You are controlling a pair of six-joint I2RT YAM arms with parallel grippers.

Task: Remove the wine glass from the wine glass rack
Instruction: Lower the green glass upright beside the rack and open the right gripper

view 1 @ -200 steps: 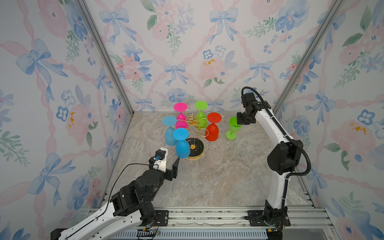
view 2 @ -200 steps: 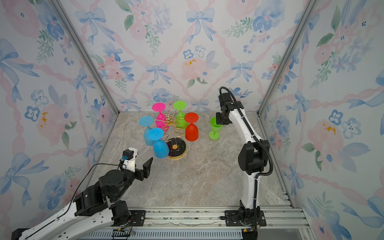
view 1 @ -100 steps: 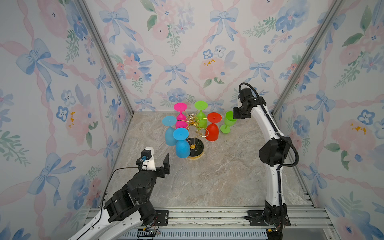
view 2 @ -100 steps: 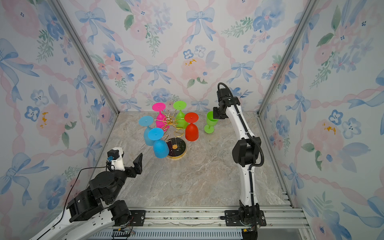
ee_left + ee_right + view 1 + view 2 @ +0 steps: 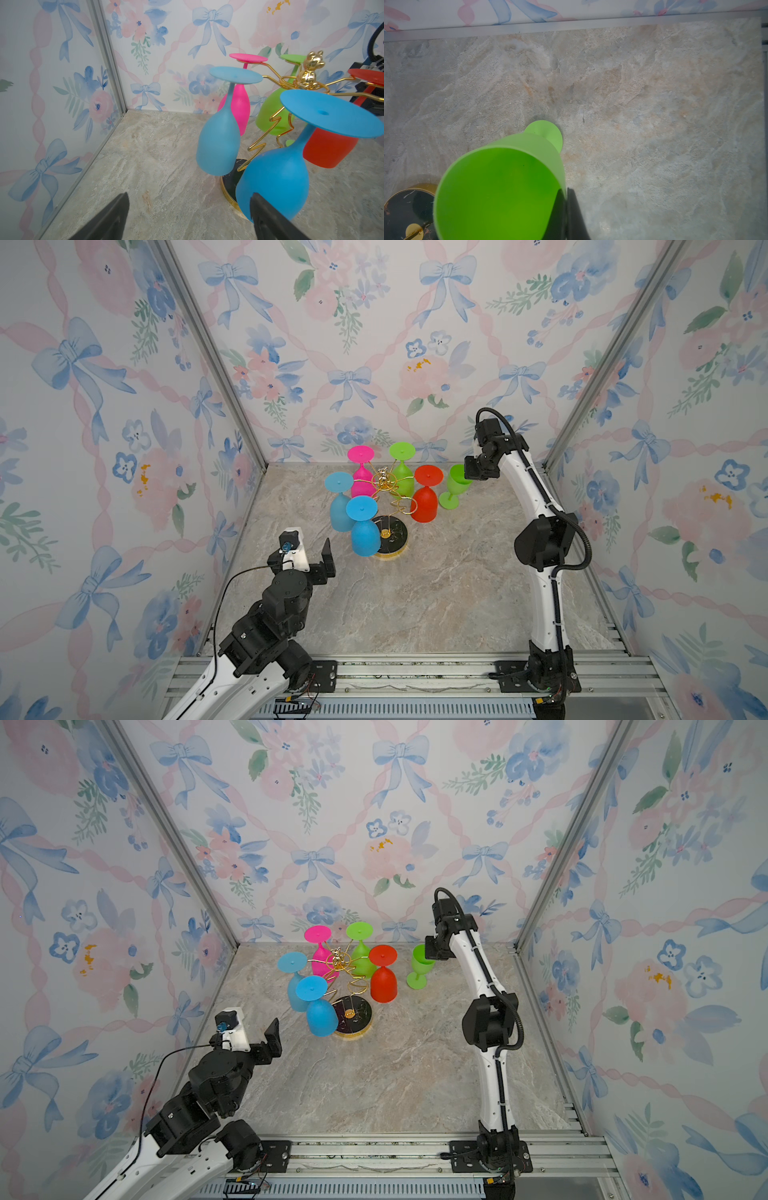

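Green plastic wine glass [image 5: 457, 483] foot-down below R tool [image 5: 566, 205], rim pinched tight for a steady hold; L tool [image 5: 188, 197] gaping, empty.

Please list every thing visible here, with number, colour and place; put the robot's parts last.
wine glass rack: 1, gold and black, rear middle
pink glass: 1, pink, hung upside down, rack's rear
hanging green glass: 1, green, rack's rear
red glass: 1, red, hung, rack's right
pale blue glass: 1, blue, hanging, rack's left
deeper blue glass: 1, blue, hanging, rack's front
loose green glass: 1, green, mouth up, right of rack
table: 1, beige marble, underneath
left gripper: 1, black, open, front-left of rack
right gripper: 1, black, shut on loose green glass
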